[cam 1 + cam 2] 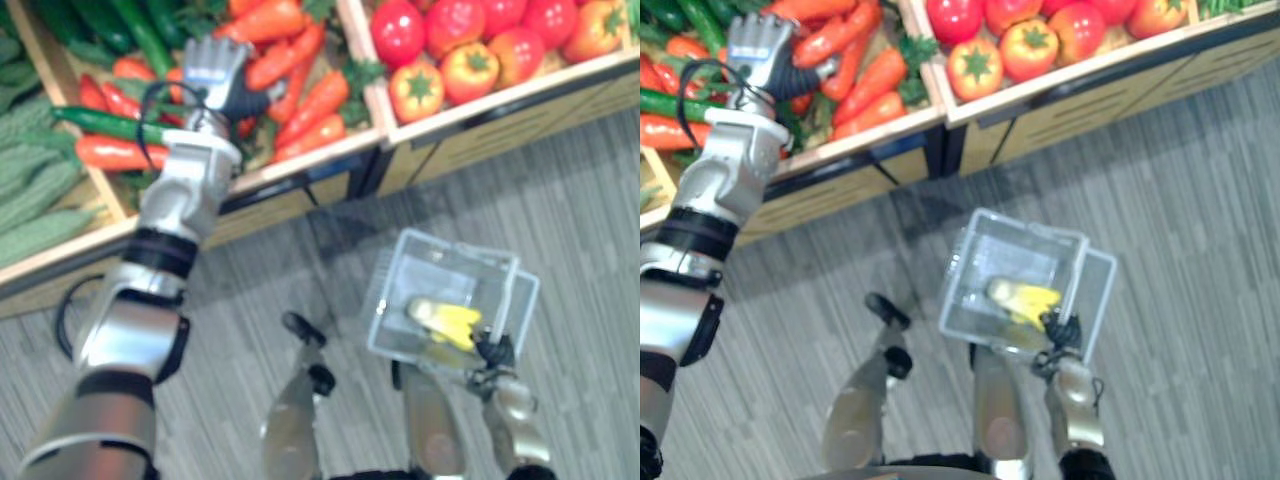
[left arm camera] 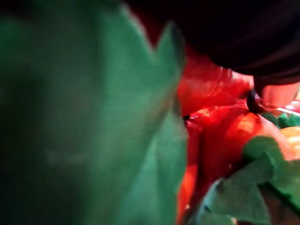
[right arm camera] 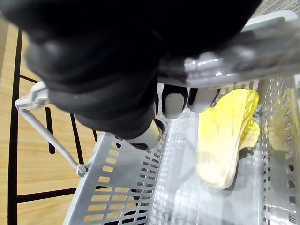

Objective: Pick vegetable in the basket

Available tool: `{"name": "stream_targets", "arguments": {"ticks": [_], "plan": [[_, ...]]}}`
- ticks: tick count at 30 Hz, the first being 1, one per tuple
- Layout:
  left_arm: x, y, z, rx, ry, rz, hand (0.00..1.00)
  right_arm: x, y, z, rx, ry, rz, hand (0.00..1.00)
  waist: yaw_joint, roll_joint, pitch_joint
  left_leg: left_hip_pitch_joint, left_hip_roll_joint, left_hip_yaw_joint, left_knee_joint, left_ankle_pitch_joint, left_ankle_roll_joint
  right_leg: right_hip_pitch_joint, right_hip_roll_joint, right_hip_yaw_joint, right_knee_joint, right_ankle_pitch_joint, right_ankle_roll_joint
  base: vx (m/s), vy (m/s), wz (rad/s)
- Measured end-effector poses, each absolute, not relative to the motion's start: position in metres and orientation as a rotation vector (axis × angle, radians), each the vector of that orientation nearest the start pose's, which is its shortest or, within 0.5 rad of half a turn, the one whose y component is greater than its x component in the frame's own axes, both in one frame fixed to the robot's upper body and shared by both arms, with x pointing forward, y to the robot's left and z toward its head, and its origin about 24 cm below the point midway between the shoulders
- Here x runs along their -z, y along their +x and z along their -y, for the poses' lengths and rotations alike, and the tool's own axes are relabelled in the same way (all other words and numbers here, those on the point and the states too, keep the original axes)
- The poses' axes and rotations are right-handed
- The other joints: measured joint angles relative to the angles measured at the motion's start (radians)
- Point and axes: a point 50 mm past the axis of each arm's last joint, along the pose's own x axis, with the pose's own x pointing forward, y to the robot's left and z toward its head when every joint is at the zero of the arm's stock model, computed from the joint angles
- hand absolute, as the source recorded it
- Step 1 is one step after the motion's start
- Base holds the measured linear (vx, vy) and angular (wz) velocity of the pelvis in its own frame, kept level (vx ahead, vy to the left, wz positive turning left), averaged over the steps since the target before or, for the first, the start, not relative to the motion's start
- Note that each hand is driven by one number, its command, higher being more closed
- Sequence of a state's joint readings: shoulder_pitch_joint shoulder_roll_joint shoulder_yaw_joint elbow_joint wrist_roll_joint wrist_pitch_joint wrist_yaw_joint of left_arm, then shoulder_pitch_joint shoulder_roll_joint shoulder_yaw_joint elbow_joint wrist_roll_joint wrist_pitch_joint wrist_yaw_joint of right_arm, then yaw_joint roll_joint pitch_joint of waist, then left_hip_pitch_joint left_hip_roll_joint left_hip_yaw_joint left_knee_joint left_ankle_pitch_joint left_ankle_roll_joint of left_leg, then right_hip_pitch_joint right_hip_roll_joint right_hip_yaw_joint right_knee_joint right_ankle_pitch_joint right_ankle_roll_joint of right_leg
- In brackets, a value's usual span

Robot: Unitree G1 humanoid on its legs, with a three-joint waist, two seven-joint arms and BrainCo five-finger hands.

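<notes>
My left hand (image 1: 215,70) reaches into a wooden crate of orange-red carrots (image 1: 310,105) with green tops, its fingers nearly closed over the pile. Up close in the left wrist view lie red vegetables (image 2: 220,136) and green leaves (image 2: 93,117). Lower down, my right hand (image 1: 495,352) is shut on the handle (image 3: 234,61) of a clear plastic basket (image 1: 430,265), which hangs over the floor. A yellow leafy vegetable (image 3: 225,136) lies on the basket's bottom.
A crate of red tomatoes (image 1: 470,40) stands to the right of the carrots, behind a wooden divider (image 1: 365,60). Green gourds (image 1: 30,190) and a long green pepper (image 1: 100,125) lie to the left. The stand's front edge (image 1: 300,170) overhangs grey plank floor (image 1: 580,200).
</notes>
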State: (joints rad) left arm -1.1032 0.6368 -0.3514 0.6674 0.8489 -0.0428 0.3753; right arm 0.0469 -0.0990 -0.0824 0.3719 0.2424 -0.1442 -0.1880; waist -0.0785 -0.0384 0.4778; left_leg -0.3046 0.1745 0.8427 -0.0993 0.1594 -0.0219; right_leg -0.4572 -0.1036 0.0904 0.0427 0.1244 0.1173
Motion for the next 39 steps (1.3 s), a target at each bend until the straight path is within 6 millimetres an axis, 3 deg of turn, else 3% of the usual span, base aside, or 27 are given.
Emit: {"name": "stream_targets", "arguments": {"ticks": [10,15,21,26,32,35,37,38,39], "plan": [[-0.243,0.389,-0.190,-0.288,1.599,0.609,1.00,0.043,0.212,0.209,0.359,0.115,-0.297,1.00,0.003,0.010,-0.005,0.087,0.003,-0.007,-0.003,-0.021,-0.009,0.096,-0.003,-0.031,-0.002,-0.002,-0.003,0.03,-0.001,0.03],[-0.233,0.382,-0.188,-0.268,1.587,0.628,1.00,0.050,0.205,0.212,0.369,0.111,-0.334,1.00,0.005,0.025,-0.016,0.121,0.003,-0.023,-0.003,-0.021,-0.007,0.145,-0.007,-0.067,-0.007,-0.013,-0.018,0.02,-0.021,0.12],[-0.219,0.372,-0.206,-0.304,1.545,0.580,1.00,0.071,0.197,0.223,0.430,0.114,-0.434,1.00,-0.001,0.051,-0.034,0.168,-0.003,-0.069,0.000,-0.002,-0.004,0.214,-0.011,-0.104,-0.009,-0.032,-0.022,0.02,-0.027,0.15],[-0.199,0.353,-0.208,-0.294,1.512,0.600,1.00,0.090,0.182,0.228,0.472,0.117,-0.536,1.00,-0.004,0.062,-0.126,0.179,-0.018,-0.113,-0.002,-0.005,-0.008,0.256,-0.021,-0.127,-0.037,-0.037,-0.020,0.02,-0.010,0.19],[-0.169,0.332,-0.187,-0.185,1.418,0.640,1.00,0.103,0.166,0.231,0.510,0.127,-0.620,1.00,-0.015,0.058,-0.194,0.229,-0.041,-0.157,-0.001,-0.008,-0.011,0.331,-0.035,-0.149,-0.050,-0.045,-0.008,0.03,0.010,0.15],[-0.139,0.316,-0.168,-0.118,1.269,0.596,1.00,0.106,0.161,0.229,0.514,0.135,-0.634,1.00,-0.027,0.051,-0.216,0.274,-0.047,-0.135,-0.002,-0.033,-0.023,0.333,-0.048,-0.142,-0.013,-0.084,-0.011,0.00,0.025,-0.24],[-0.117,0.302,-0.155,-0.065,1.150,0.554,1.00,0.104,0.164,0.229,0.514,0.132,-0.628,1.00,-0.029,0.056,-0.230,0.302,-0.052,-0.095,0.000,-0.052,-0.048,0.312,-0.104,-0.310,0.057,-0.146,-0.108,0.01,0.068,-0.70],[-0.105,0.291,-0.147,-0.040,1.062,0.523,1.00,0.103,0.167,0.229,0.505,0.128,-0.628,1.00,-0.025,0.062,-0.240,0.323,-0.046,-0.054,0.001,-0.068,-0.065,0.309,-0.171,-0.513,0.112,-0.180,-0.227,0.04,0.180,-1.27],[-0.095,0.281,-0.140,-0.020,0.987,0.493,1.00,0.101,0.172,0.227,0.484,0.105,-0.621,1.00,-0.021,0.066,-0.253,0.347,-0.039,-0.004,0.001,-0.077,-0.044,0.313,-0.246,-0.711,0.180,-0.197,-0.313,0.03,0.131,-1.43]]}}
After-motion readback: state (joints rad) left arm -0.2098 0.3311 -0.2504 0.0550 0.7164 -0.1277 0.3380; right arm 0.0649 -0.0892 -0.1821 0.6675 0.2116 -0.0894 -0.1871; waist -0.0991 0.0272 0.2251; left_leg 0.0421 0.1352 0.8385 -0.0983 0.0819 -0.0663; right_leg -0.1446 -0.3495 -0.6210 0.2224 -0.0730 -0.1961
